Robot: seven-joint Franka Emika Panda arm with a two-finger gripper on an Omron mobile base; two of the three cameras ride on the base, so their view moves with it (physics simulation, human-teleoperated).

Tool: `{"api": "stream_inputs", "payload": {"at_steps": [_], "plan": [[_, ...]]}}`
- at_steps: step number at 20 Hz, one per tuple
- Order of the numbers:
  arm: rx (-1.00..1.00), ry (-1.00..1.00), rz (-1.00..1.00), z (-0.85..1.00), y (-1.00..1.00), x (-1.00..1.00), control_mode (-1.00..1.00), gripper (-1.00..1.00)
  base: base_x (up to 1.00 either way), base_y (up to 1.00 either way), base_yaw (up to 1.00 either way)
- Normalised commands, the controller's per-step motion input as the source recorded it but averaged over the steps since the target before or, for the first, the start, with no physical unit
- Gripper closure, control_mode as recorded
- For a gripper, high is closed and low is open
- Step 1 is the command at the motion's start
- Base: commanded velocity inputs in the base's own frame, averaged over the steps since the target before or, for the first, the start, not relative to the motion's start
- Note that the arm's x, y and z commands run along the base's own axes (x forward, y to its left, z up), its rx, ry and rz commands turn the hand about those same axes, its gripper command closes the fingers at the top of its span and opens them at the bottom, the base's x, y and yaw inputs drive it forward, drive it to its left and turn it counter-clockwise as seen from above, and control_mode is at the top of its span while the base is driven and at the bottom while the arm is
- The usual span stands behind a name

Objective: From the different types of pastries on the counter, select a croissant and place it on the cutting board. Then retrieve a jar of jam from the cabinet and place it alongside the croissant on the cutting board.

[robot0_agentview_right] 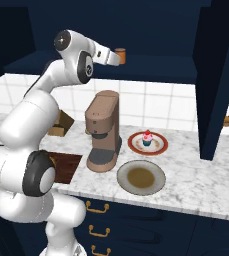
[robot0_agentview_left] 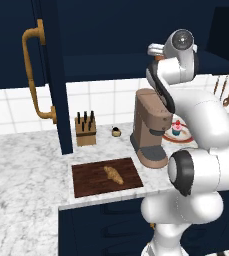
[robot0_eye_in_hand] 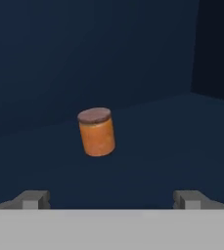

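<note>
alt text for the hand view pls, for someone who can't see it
An orange-brown jar of jam with a darker brown lid stands upright on the dark navy floor of the cabinet, centred ahead of the open gripper. The two grey fingertips rise wide apart at the bottom, well short of the jar.

On the bench [robot0_agentview_left: 21,165] I see the cutting board [robot0_agentview_left: 86,182] at its front edge, a coffee machine [robot0_agentview_left: 151,127], a knife block [robot0_agentview_left: 85,131] and two plates [robot0_agentview_right: 141,177].

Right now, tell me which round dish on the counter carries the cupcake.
The red-rimmed plate behind carries the pink-topped cupcake; the beige plate in front carries none.
</note>
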Motion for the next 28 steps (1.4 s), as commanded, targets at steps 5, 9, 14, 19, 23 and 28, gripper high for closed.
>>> {"api": "stream_inputs", "payload": {"at_steps": [5, 9, 14, 19, 23, 28], "plan": [[0.00, 0.09, 0.00, 0.00, -0.04, 0.51, -1.00, -1.00, 0.00, 0.00, 0.00], [0.00, 0.03, 0.00, -0.12, -0.14, 0.41, -1.00, -1.00, 0.00, 0.00, 0.00], [0.00, 0.02, 0.00, -0.17, -0.14, 0.31, -1.00, -1.00, 0.00, 0.00, 0.00], [0.00, 0.07, 0.00, -0.25, 0.00, 0.51, -1.00, -1.00, 0.00, 0.00, 0.00], [0.01, 0.09, 0.00, -0.02, -0.02, 0.56, -1.00, -1.00, 0.00, 0.00, 0.00], [0.00, 0.07, 0.00, 0.01, -0.08, 0.51, -1.00, -1.00, 0.00, 0.00, 0.00]]}}
